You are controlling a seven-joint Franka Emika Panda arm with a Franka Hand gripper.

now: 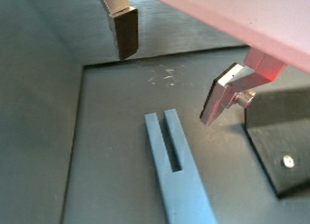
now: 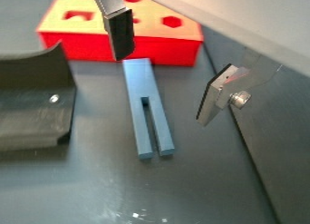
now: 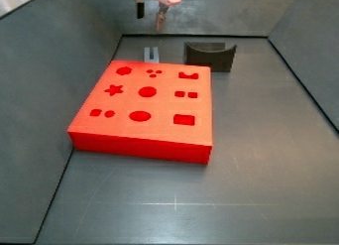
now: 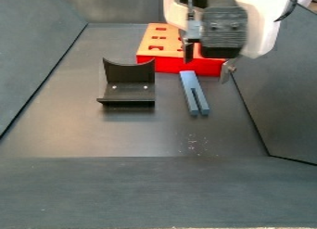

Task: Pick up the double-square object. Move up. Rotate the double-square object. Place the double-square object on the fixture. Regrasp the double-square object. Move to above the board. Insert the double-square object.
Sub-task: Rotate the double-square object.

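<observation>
Grey-blue slim slotted bar, the double-square object (image 4: 196,92), lies flat on the dark floor w/ its long axis running near-to-far toward the red-orange holed board (image 4: 170,43), one end just beside the board's edge. Gripper (image 2: 164,60) hangs above the other end, silver fingers spread, empty, straddling the bar's width. Dark notched fixture (image 4: 125,82) sits alongside. Wrist views show the bar's slot; in a side view (image 3: 157,19) the bar is barely visible.

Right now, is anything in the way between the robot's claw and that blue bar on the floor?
Nothing visible is. The gripper hangs open above the double-square object, which lies flat on the floor beside the fixture, with only air between fingers and bar.
</observation>
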